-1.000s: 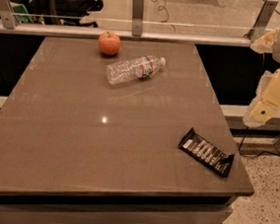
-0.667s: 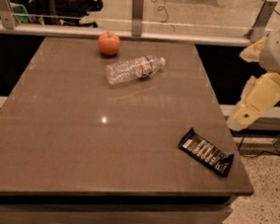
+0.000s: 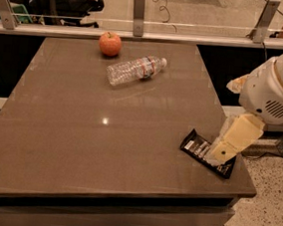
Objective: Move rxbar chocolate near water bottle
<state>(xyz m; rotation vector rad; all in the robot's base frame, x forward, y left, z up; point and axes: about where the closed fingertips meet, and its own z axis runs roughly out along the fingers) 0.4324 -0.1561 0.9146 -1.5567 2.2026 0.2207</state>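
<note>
- My gripper (image 3: 218,153) hangs over the table's (image 3: 102,151) near right corner, as the camera sees it, at the end of a cream-coloured link that slopes down from my white arm housing (image 3: 273,92) beyond the table's right edge.
- Its tip sits directly over the right part of the rxbar chocolate (image 3: 197,147) and covers that part. I cannot tell whether it touches the wrapper.
- My gripper is spread open. It shows as two pale fingers set wide apart from this angle.
- The rxbar chocolate lies flat on the table close to that near right corner, turned at a slant to the table's edges. Its wrapper is black with a row of white lettering on its face, which I cannot read.
- The water bottle (image 3: 135,70) lies on its side toward the table's far edge, about midway across, well apart from the bar. Its white cap points to the table's far right.
- A reddish-blue label band wraps the bottle near the cap end. I cannot read any writing on it.
- An orange-red apple (image 3: 110,43) sits at the table's far edge, just left of the bottle's base.
- Past the table's far edge runs a glass barrier on metal posts (image 3: 138,4).
</note>
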